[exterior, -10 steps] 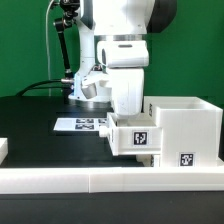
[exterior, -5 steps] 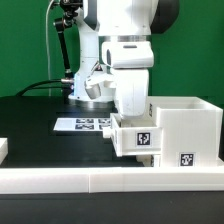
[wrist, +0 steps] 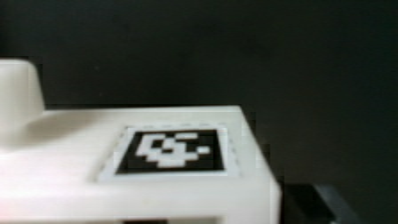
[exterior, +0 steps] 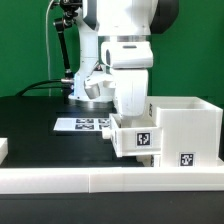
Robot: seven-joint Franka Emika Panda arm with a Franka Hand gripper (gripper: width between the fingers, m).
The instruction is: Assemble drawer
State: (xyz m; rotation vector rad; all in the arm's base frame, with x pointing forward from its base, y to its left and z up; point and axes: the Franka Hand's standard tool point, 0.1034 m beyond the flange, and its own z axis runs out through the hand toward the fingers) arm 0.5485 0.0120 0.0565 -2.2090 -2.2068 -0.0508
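The large white hollow case (exterior: 186,126) stands at the exterior view's right, with a tag low on its front. A small white tray (exterior: 134,139) with a tag on its face sticks out of the case's side toward the exterior view's left, lifted off the table. My gripper (exterior: 130,117) comes down onto the tray's top edge and its fingertips are hidden behind it. In the wrist view the tray (wrist: 143,195) and its tag fill the lower part, with one dark finger (wrist: 349,204) beside the tray's wall. A second tray's front shows low under the first, pushed into the case.
The low white border rail (exterior: 90,181) runs along the front, with a white end piece (exterior: 3,149) at the exterior view's left edge. The marker board (exterior: 80,124) lies on the black table behind the tray. The robot's base (exterior: 92,92) and cables stand at the back.
The gripper and the small tray have shifted slightly toward the case between one second ago and half a second ago. Since then nothing has visibly moved.
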